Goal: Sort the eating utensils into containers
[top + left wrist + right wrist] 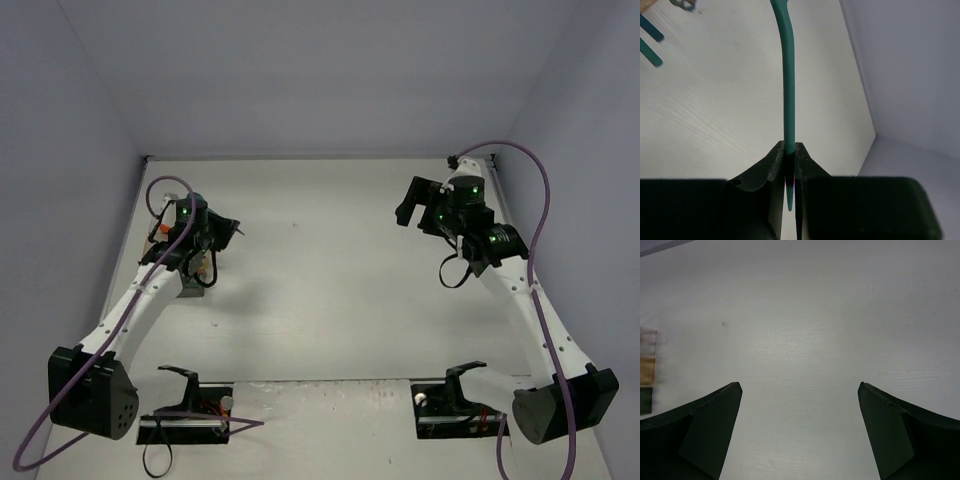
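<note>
My left gripper (pixel 790 147) is shut on the handle of a teal utensil (pixel 788 75), which runs straight away from the jaws and out of the top of the left wrist view; its head is hidden. In the top view this gripper (pixel 212 240) hovers at the far left, above the container (pixel 190 285), which the arm mostly hides. Two more teal utensil ends (pixel 650 42) lie at the upper left. My right gripper (pixel 800 385) is open and empty above bare table, at the far right in the top view (pixel 415 207).
Tan and dark green strips (pixel 647 371) show at the left edge of the right wrist view. Walls close the table at the back and on both sides. Both arm bases (pixel 190 410) stand at the near edge.
</note>
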Robot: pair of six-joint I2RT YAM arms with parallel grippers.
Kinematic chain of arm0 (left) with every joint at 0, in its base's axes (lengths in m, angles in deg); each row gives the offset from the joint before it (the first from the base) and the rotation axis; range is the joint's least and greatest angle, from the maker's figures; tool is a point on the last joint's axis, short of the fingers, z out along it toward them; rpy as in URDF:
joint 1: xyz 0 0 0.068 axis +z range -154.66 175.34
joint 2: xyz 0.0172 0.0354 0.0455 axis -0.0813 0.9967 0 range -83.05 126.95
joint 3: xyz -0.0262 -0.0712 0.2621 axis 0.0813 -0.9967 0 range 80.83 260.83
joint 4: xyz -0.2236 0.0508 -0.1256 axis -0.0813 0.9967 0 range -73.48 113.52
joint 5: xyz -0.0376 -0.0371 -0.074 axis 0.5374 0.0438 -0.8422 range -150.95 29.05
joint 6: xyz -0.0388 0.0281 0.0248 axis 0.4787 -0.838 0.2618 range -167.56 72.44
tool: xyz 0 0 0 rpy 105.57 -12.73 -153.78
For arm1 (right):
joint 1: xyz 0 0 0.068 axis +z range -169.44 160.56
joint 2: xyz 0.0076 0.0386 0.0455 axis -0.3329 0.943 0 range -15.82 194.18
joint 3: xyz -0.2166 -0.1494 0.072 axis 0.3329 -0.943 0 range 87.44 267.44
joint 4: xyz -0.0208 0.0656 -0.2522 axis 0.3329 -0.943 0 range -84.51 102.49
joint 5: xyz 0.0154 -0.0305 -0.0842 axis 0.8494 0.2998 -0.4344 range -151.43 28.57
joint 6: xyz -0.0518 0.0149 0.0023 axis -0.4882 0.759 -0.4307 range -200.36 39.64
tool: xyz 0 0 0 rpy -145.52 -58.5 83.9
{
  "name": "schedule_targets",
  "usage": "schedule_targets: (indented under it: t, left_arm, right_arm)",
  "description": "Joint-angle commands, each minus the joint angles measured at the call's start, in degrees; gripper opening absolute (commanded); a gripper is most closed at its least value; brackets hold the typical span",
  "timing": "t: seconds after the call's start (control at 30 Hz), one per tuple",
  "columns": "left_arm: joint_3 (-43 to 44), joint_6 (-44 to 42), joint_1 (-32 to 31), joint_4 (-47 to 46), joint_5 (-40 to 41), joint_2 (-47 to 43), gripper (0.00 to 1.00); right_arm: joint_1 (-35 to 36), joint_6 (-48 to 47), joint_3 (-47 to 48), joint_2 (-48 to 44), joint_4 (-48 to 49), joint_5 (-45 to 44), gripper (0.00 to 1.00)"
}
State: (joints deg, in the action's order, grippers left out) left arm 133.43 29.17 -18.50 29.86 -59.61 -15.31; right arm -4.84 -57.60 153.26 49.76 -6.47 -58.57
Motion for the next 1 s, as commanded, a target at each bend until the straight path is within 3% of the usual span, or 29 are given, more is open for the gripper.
schedule_targets:
  t: [0.0, 0.23, 0.63, 0.87, 0.97]
  left_arm:
    - [2.46, 9.42, 6.44, -7.87, -6.48, 2.74, 0.0]
    - [3.18, 19.42, 16.56, -18.76, -13.38, 12.94, 0.0]
    - [7.6, 24.39, 22.76, -22.79, -17.63, 24.31, 0.0]
    - [8.23, 25.37, 24.43, -22.83, -18.9, 26.13, 0.0]
    - [8.14, 25.57, 25.63, -22.83, -19.59, 26.93, 0.05]
  right_arm:
    - [2.43, -3.16, 0.8, -0.45, 0.18, -2.68, 1.0]
    - [4.45, -4.4, 2.01, -0.43, -0.03, -6.47, 1.0]
    - [4.82, -5.41, 1.14, -2.38, -0.73, -11.11, 1.0]
    - [4.82, -5.46, 0.81, -2.56, -0.74, -12.19, 1.0]
    - [4.82, -5.45, 0.71, -2.51, -0.74, -12.22, 1.0]
